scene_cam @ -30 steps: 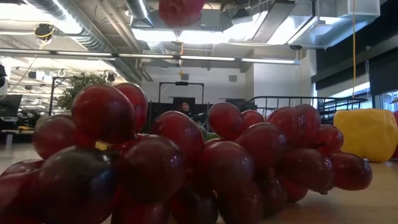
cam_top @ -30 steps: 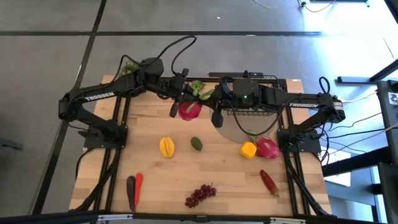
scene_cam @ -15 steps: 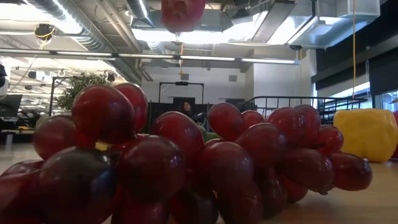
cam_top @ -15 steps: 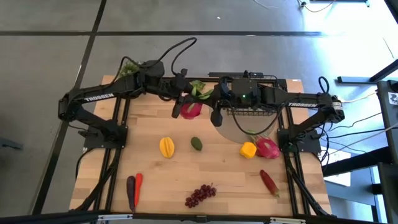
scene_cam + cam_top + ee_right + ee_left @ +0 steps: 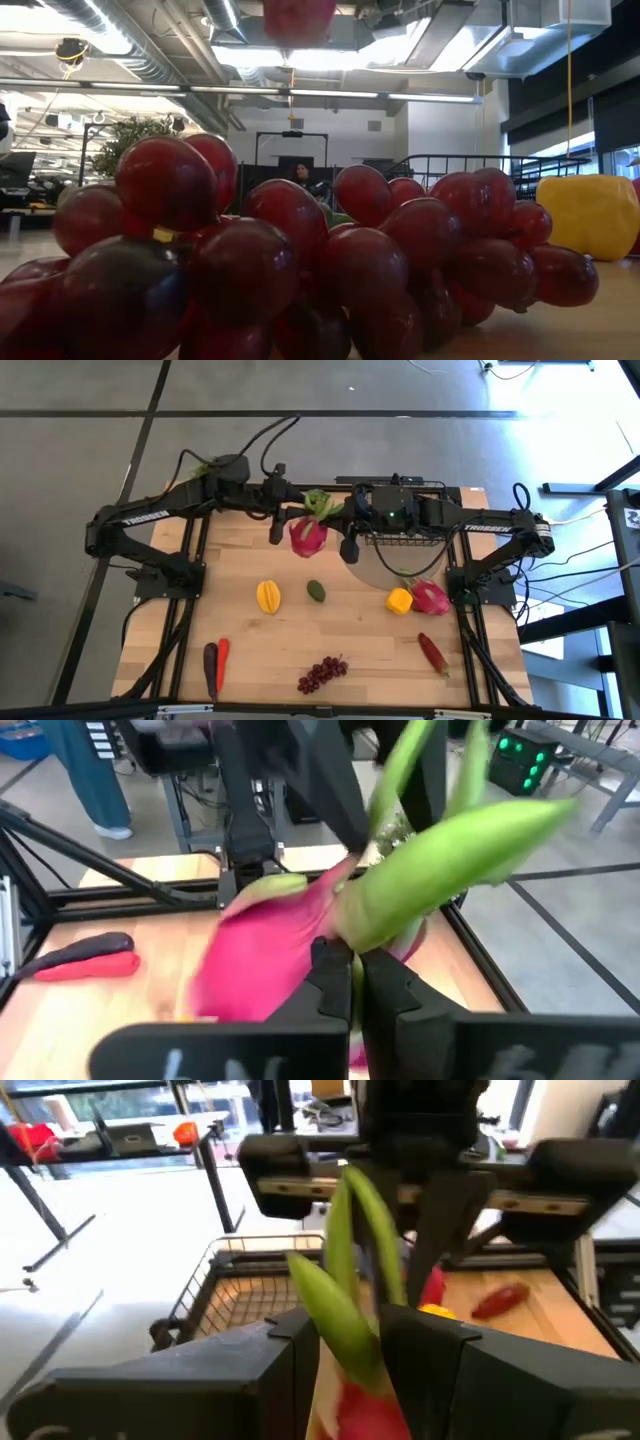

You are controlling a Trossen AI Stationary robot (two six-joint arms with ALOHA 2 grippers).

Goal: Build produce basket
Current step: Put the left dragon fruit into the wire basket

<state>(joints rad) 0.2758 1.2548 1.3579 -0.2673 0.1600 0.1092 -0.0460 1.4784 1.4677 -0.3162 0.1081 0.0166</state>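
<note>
Gripping dragon fruit (image 5: 307, 535) leaf: right gripper fingers.

We see a pink dragon fruit (image 5: 307, 536) with green leaves, a yellow starfruit (image 5: 268, 597), a dark green avocado (image 5: 316, 591), dark red grapes (image 5: 322, 674), and a black wire basket (image 5: 408, 537).

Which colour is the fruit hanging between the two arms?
The dragon fruit is pink with green leaf tips, clearest in the right wrist view.
</note>
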